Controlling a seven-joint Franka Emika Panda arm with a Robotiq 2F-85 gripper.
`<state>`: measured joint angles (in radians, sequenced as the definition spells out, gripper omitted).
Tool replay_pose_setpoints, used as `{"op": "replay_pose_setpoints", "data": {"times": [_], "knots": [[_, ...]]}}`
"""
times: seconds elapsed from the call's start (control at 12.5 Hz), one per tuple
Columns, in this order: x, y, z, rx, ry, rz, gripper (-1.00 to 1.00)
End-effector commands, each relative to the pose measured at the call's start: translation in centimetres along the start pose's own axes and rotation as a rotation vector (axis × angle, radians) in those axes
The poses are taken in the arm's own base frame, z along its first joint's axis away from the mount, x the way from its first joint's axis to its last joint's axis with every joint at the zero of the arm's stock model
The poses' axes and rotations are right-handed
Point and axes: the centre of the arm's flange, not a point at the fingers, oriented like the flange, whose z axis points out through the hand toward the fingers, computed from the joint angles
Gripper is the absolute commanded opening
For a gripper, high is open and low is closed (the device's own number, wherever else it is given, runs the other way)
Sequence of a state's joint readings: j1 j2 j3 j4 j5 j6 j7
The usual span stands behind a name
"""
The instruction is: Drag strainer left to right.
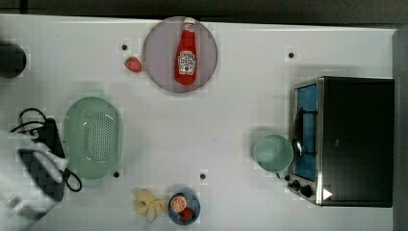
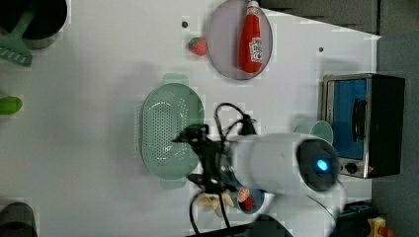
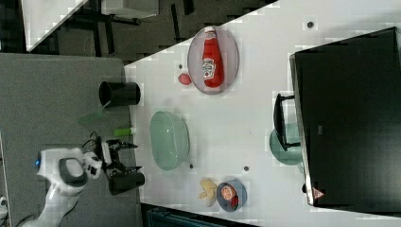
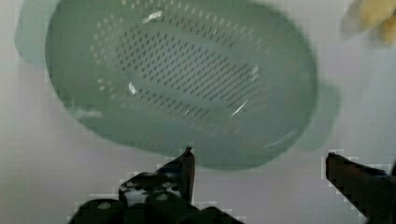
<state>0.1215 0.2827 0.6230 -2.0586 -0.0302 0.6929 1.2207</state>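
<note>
Pale green oval perforated plastic strainer (image 1: 92, 137) sat empty near the white bench's (image 1: 211, 125) left edge in the top view; open bench beyond. Fingers (image 4: 187, 163) apart, holding nothing.

The strainer (image 1: 92, 137) was a pale green plastic oval with a perforated bottom, perforated lower walls and a smooth raised rim. It sat upright on the white table (image 1: 202, 130), its open side facing up and nothing inside it. A small tab handle stuck out at each narrow end (image 2: 175, 78). In the wrist view the strainer (image 4: 182, 81) lay just ahead of the gripper (image 4: 259, 161), whose two dark fingers stood wide apart and short of its near rim, not touching it. In the left view the gripper (image 2: 190, 158) hung over the strainer's (image 2: 170, 129) long side, toward the left view's right.
</note>
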Motion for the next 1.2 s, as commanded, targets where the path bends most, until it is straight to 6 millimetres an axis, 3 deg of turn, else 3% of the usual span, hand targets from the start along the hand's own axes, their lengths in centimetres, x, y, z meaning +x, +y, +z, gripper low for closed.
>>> {"op": "replay_pose_setpoints", "data": {"times": [0.08,0.32,0.48,0.64,1.2], "knots": [[5.2,-2.9,6.5,0.007,-0.052,0.223,1.0],[6.9,-3.7,11.1,0.024,-0.041,0.242,1.0],[8.3,-3.6,12.6,0.006,-0.016,0.293,1.0],[9.7,-3.4,13.6,-0.005,0.011,0.313,1.0],[11.4,-2.6,15.2,0.027,0.002,0.335,1.0]]}}
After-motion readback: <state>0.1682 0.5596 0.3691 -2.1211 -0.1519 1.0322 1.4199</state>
